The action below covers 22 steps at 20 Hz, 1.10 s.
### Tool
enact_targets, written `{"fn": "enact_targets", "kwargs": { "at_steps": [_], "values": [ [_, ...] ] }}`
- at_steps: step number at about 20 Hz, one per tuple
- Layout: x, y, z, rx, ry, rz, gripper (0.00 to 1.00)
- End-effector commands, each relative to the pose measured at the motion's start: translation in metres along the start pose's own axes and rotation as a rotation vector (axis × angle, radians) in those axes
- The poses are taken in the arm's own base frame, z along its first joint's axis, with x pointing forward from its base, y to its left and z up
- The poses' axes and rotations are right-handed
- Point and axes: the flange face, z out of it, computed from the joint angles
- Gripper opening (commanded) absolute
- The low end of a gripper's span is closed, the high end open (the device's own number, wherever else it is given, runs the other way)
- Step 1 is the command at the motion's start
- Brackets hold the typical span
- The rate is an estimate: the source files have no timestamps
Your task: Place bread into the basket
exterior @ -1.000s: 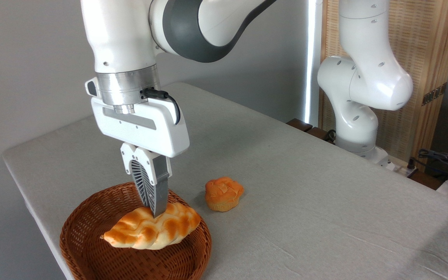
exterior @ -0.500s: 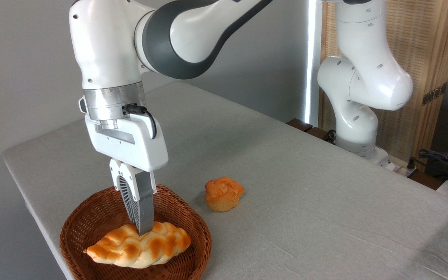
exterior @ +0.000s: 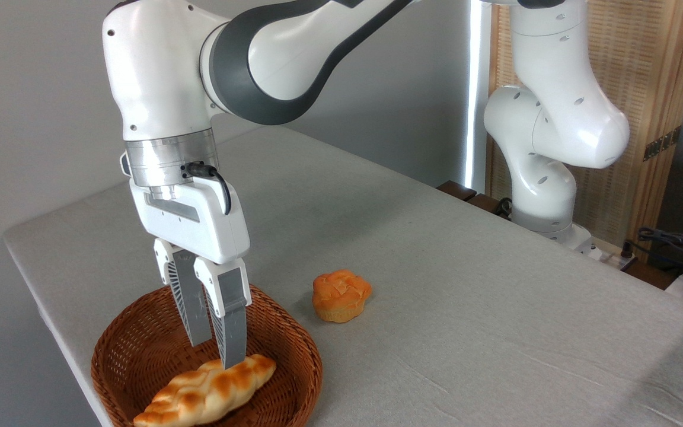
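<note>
The long braided bread (exterior: 208,392), pale with golden-brown bumps, lies tilted inside the reddish-brown wicker basket (exterior: 134,350) at the table's near left corner. Its lower end leans toward the basket's front rim. My gripper (exterior: 216,354) hangs straight down over the basket, open, its two grey fingers spread apart. The nearer fingertip stands just above the loaf's upper end, and nothing is held between the fingers.
A small round orange bun (exterior: 340,295) sits on the grey table (exterior: 436,284) just right of the basket. The arm's white base (exterior: 546,184) rises at the table's far right edge, with cables (exterior: 673,243) beyond it. The table's left edge runs close along the basket's left side.
The gripper went from shut on the bread to open. The loaf dropped out of the fingers and settled lower in the basket, tipped toward the front.
</note>
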Motion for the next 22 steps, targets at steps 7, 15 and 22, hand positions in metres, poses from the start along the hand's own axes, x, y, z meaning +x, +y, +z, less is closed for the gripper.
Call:
{"fn": "enact_targets", "kwargs": {
  "at_steps": [7,15,22],
  "values": [
    [-0.029,0.006,-0.085,-0.168,0.079,-0.157,1.00],
    [-0.064,0.023,-0.127,-0.296,0.007,-0.049,1.00],
    [-0.078,0.006,-0.122,-0.285,0.013,-0.002,1.00]
  ]
}}
